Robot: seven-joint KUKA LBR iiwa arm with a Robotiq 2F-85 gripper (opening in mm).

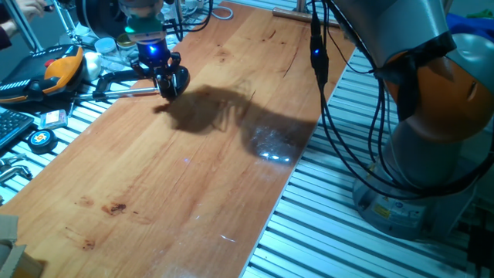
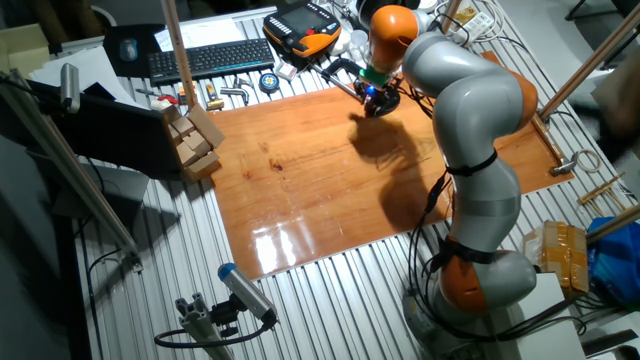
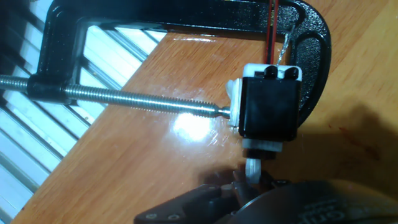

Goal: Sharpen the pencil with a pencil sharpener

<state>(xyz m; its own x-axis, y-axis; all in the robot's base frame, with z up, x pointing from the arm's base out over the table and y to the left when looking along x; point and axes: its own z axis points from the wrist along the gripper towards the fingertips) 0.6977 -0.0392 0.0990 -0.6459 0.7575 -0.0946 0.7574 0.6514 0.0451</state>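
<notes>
The pencil sharpener (image 3: 267, 106), a small black body with white end parts, is held on the wooden board (image 3: 124, 162) by a black C-clamp (image 3: 186, 15) and its threaded screw (image 3: 124, 98). A short pale pencil (image 3: 252, 168) points from my fingers (image 3: 205, 196) into the sharpener's white mouth. My gripper (image 3: 249, 183) is part open around the pencil, right below the sharpener. In one fixed view the gripper (image 1: 168, 83) is low at the board's far left edge, next to the clamp arm (image 1: 116, 77). In the other fixed view the gripper (image 2: 378, 98) hides the sharpener.
An orange-and-black tool (image 1: 58, 66), a tape measure (image 1: 38, 139) and loose tools lie left of the board. A keyboard (image 2: 205, 57) lies there too, and wooden blocks (image 2: 195, 140) stand at the board's near left corner. The arm's base (image 1: 432, 116) and its cables (image 1: 320, 62) are on the right.
</notes>
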